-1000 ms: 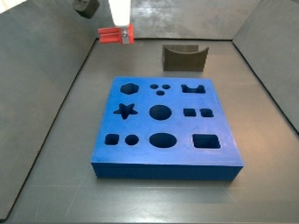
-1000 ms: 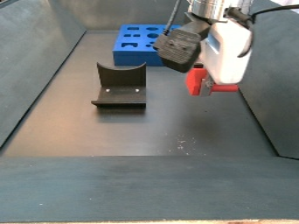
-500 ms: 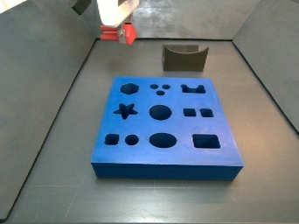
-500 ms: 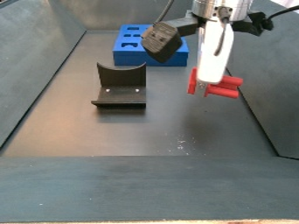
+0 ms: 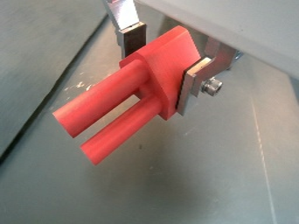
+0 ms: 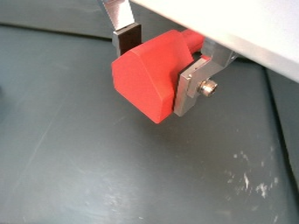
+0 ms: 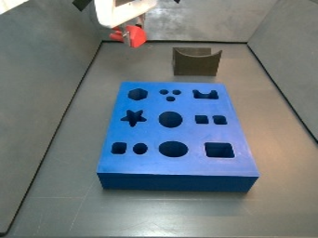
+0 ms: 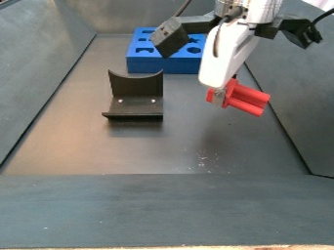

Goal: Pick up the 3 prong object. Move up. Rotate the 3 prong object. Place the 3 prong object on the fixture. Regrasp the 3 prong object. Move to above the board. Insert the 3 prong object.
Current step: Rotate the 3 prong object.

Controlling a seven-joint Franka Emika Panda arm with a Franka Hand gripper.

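My gripper (image 5: 163, 63) is shut on the 3 prong object (image 5: 122, 103), a bright red-orange piece with a flat base plate and long round prongs. Its silver fingers (image 5: 194, 86) clamp the base plate in both wrist views, where the piece (image 6: 152, 75) fills the middle. In a side view the gripper (image 8: 217, 90) points down above the dark floor with the piece (image 8: 240, 99) sticking out sideways, right of the fixture (image 8: 133, 97). The other side view shows the piece (image 7: 132, 34) high at the back left, left of the fixture (image 7: 195, 61) and beyond the blue board (image 7: 174, 134).
Grey walls (image 7: 56, 74) enclose the dark floor (image 8: 156, 146). The board also shows behind the fixture in a side view (image 8: 154, 52). Small pale scuffs mark the floor (image 8: 205, 162) below the gripper.
The gripper has turned while holding the piece, so the prongs, still pointing sideways, have swung round. It has stayed at the same height. Fixture and board have not moved.
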